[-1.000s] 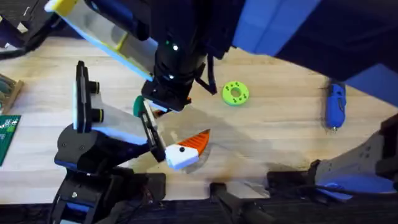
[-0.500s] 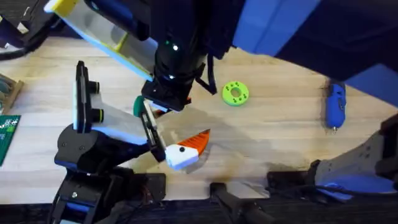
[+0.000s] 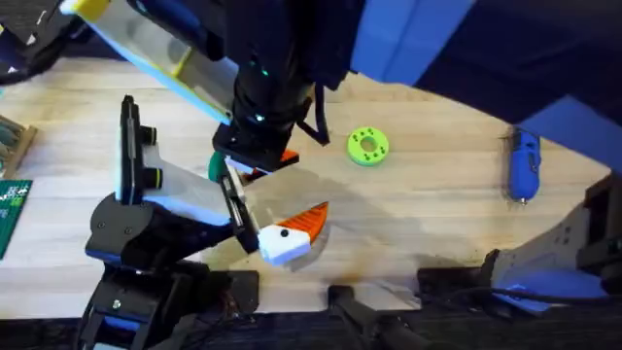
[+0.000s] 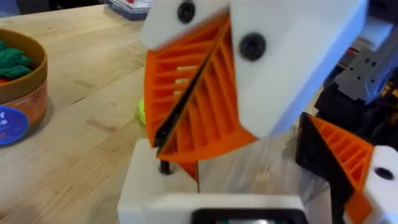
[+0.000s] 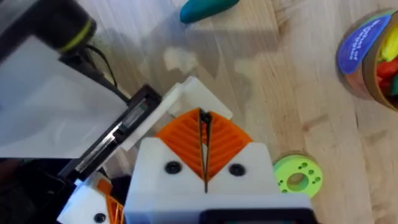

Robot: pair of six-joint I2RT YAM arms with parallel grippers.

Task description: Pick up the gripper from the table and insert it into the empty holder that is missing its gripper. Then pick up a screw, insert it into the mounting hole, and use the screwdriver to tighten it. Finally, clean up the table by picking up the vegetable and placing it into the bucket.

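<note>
Bright blue plastic catches the eye: the screwdriver (image 3: 524, 165) lies flat on the pale wood table (image 3: 437, 214), well apart from the lime-green disc (image 3: 367, 146) on its right-hand side in the overhead view, untouched, its thin metal bit aimed back toward the arm bases. It looks stiff, light and smooth-skinned, and its round, tapering body would likely roll or slip under a careless pinch. The thick middle of the barrel seems the safest place to take hold, never the slender bit.

On the far side of the disc from the screwdriver, the right arm reaches across the middle. The right gripper (image 5: 204, 127) has its orange ribbed pads pressed together, with a thin dark line running between them. Whether that line is a screw or just the seam between the pads cannot be made out.

The left gripper (image 3: 292, 233) sits farther from the disc on that same side, nearer the arm bases. Whether it is apart or together cannot be told.

The bucket (image 5: 356, 46) stands near the disc, with coloured pieces inside it. The right arm's dark bulk hides the holder's mounting hole from overhead. A teal-green shape (image 5: 205, 7), cut off by the frame, may be the vegetable.
</note>
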